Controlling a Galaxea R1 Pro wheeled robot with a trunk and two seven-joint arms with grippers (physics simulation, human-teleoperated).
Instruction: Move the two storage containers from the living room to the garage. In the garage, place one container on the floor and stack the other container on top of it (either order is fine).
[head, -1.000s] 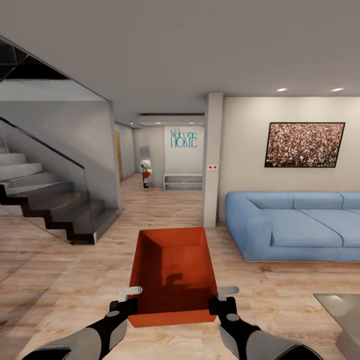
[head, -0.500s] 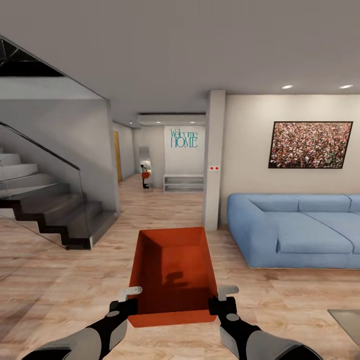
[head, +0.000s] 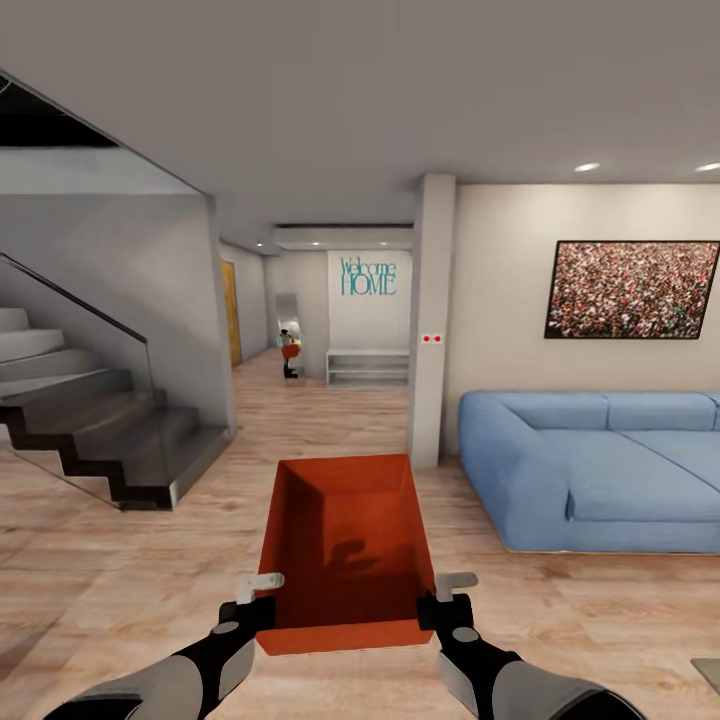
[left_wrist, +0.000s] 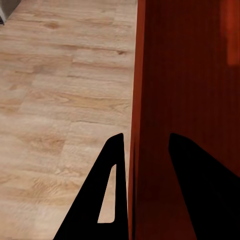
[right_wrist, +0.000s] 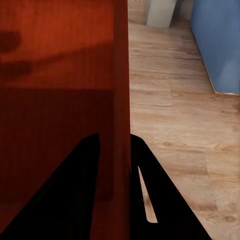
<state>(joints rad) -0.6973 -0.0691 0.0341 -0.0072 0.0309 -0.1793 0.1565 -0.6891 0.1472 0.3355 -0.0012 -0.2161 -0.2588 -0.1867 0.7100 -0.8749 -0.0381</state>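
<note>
One orange-red open-topped storage container (head: 345, 545) hangs in front of me above the light wood floor of the living room (head: 120, 580), carried by both arms. My left gripper (head: 262, 598) is shut on its left wall near the closest corner. My right gripper (head: 440, 597) is shut on the right wall opposite. In the left wrist view the left gripper (left_wrist: 145, 137) straddles the thin container wall (left_wrist: 134, 100), one black finger on each side. The right wrist view has the right gripper (right_wrist: 115, 137) pinching the container's other wall (right_wrist: 121, 75) the same way. The bin is empty inside.
A blue sofa (head: 600, 480) stands at the right and a white pillar (head: 428, 330) just left of it. Dark stairs with a glass rail (head: 110, 430) rise at the left. Between them a wood-floored hallway (head: 320, 400) leads to a wall with a "Welcome HOME" sign (head: 368, 277).
The whole view has shifted: the sofa and painting slid right and the stairs slid left, so the camera moved forward. The container and both grippers keep the same hold.
</note>
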